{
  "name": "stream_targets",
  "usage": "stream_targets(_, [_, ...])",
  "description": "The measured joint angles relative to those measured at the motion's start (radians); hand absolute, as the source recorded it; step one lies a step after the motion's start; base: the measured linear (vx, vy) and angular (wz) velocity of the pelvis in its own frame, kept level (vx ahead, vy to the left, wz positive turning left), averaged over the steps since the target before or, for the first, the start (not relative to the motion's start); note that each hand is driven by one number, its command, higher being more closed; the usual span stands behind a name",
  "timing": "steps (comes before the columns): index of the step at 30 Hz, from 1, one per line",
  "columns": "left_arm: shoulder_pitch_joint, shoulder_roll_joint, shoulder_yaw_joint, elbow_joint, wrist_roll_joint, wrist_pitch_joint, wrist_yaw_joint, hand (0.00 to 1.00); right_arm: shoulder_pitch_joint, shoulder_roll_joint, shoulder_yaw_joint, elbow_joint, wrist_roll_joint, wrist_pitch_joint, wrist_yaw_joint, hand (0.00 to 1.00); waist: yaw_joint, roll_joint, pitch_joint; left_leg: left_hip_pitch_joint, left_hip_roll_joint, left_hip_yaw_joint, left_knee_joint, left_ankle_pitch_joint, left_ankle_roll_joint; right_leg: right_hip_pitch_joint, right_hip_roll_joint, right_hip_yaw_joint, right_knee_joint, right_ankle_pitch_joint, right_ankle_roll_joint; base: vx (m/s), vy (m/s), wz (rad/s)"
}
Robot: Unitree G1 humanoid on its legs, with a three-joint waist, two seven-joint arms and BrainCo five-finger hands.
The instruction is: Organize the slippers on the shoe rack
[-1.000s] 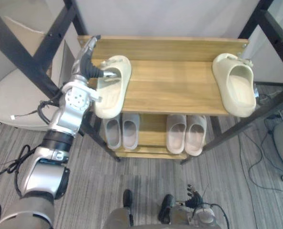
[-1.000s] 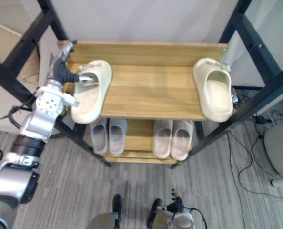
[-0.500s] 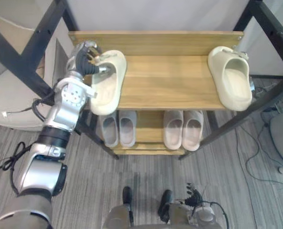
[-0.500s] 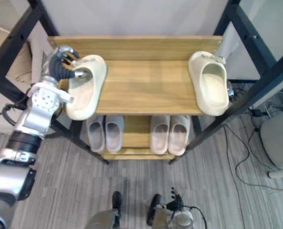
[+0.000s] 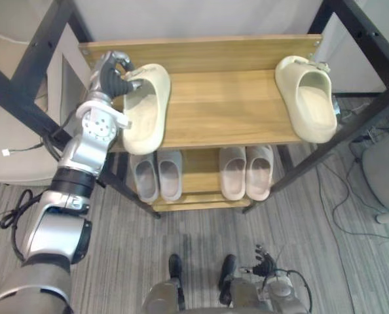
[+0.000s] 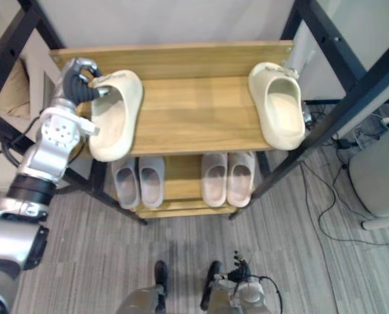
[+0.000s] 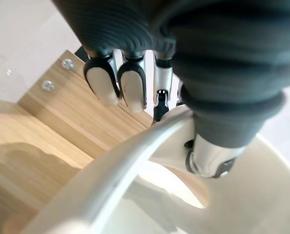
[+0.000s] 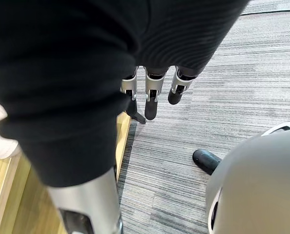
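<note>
The cream moulded-foam slipper [image 5: 144, 111] lies at the left end of the wooden top shelf [image 5: 227, 108], toe far, heel just over the near edge. The left hand [image 5: 113, 76] grips it, fingers curled over the upper band's far-left rim and thumb inside the opening. It looks light, thick and springy, probably forgiving of a firm squeeze; the band's rim is the natural hold, since the smooth sole could slide. The matching cream slipper [image 5: 306, 98] sits well apart at the right end. A lower shelf [image 5: 200, 183] holds grey slippers [image 5: 158, 175] and pale pink slippers [image 5: 245, 171]. The right hand [image 8: 152, 92] hangs over grey carpet [image 8: 208, 112], fingers relaxed.
</note>
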Motion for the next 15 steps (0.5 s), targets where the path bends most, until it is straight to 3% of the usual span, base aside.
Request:
stream_targets(13, [-0.118, -0.094, -0.079, 0.058, -0.017, 0.0, 0.0, 1.0, -0.014, -0.025, -0.007, 0.017, 0.022, -0.002, -0.001, 0.0, -0.058, 0.031, 0.018, 0.008, -0.017, 0.032, -0.004, 0.005, 0.01, 0.027, 0.0, 0.029, -0.088, 0.066, 0.006, 0.0, 0.038, -0.07])
stream_targets(15, [-0.156, -0.142, -0.081, 0.078, -0.017, 0.0, 0.001, 1.0, -0.018, -0.029, -0.01, 0.016, 0.041, -0.003, -0.002, 0.0, -0.068, 0.041, 0.023, 0.009, -0.019, 0.034, -0.005, 0.005, 0.01, 0.028, -0.001, 0.032, -0.093, 0.07, 0.006, 0.01, 0.012, -0.02])
